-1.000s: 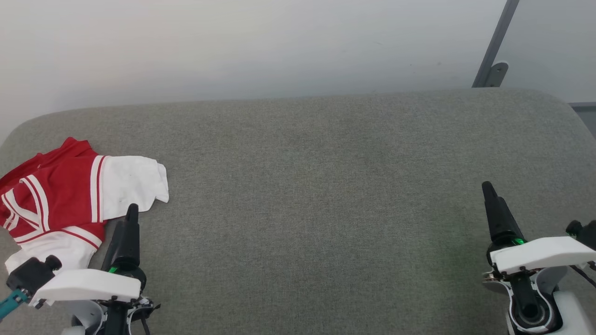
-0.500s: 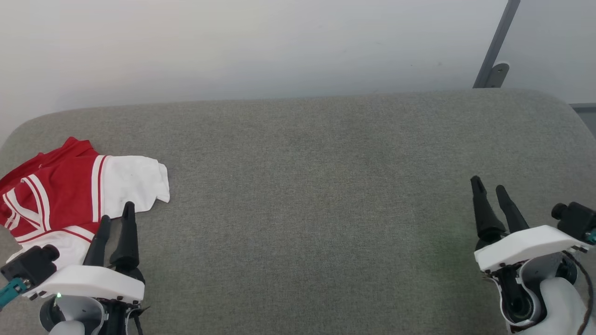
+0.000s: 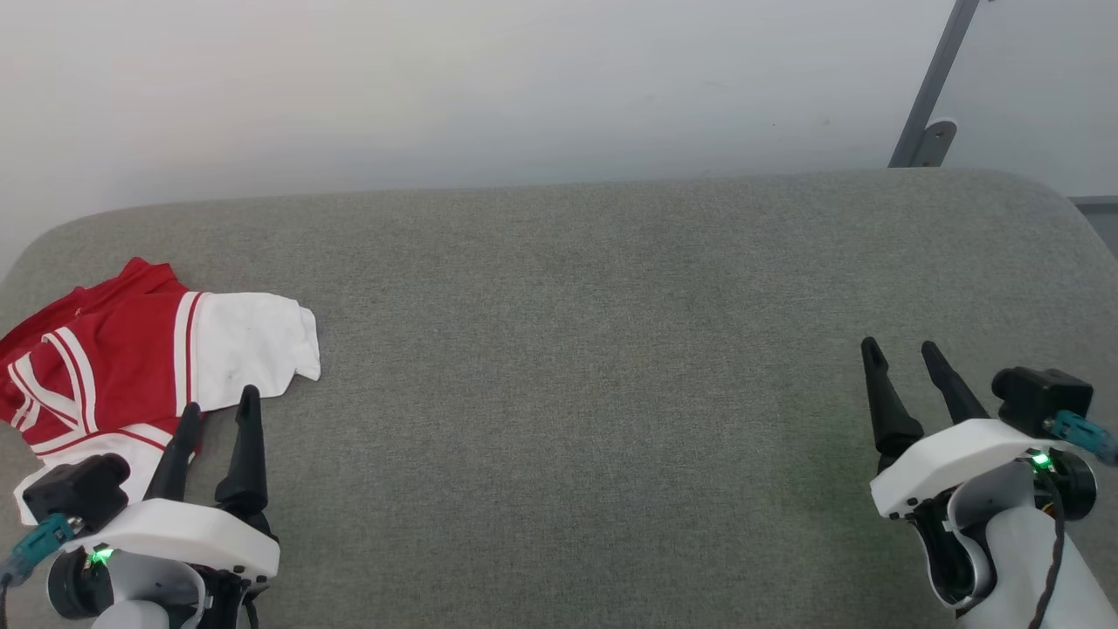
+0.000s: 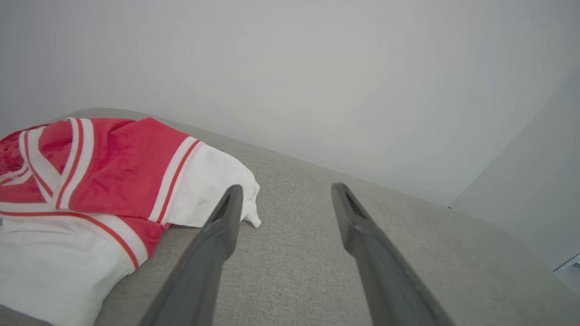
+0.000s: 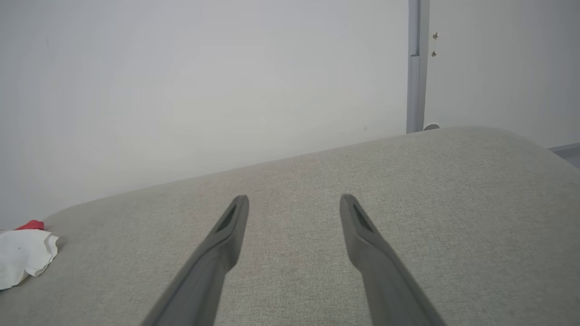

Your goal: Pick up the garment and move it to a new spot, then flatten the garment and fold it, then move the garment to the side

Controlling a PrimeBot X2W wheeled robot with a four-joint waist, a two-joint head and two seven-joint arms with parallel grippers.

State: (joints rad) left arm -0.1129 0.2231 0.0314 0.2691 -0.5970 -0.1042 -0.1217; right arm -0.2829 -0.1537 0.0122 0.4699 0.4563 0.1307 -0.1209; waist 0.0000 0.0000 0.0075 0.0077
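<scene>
The garment (image 3: 131, 367), a red shirt with white sleeve ends and red-and-white stripe trim, lies folded in a small bundle at the far left of the grey padded surface (image 3: 568, 349). My left gripper (image 3: 218, 402) stands open just right of its near edge, fingertips apart and holding nothing. In the left wrist view the garment (image 4: 90, 181) lies left of the open left gripper (image 4: 285, 190). My right gripper (image 3: 900, 349) stands open over bare surface at the far right. In the right wrist view the open right gripper (image 5: 294, 199) points across the surface, a white corner of the garment (image 5: 25, 256) at far left.
A pale wall (image 3: 437, 87) rises behind the surface. A grey metal post with a bracket (image 3: 930, 96) stands at the back right. The surface has rounded corners, and its left edge runs close to the garment.
Both wrists have rolled, so that each gripper's two fingers now show side by side and apart. The garment has not moved.
</scene>
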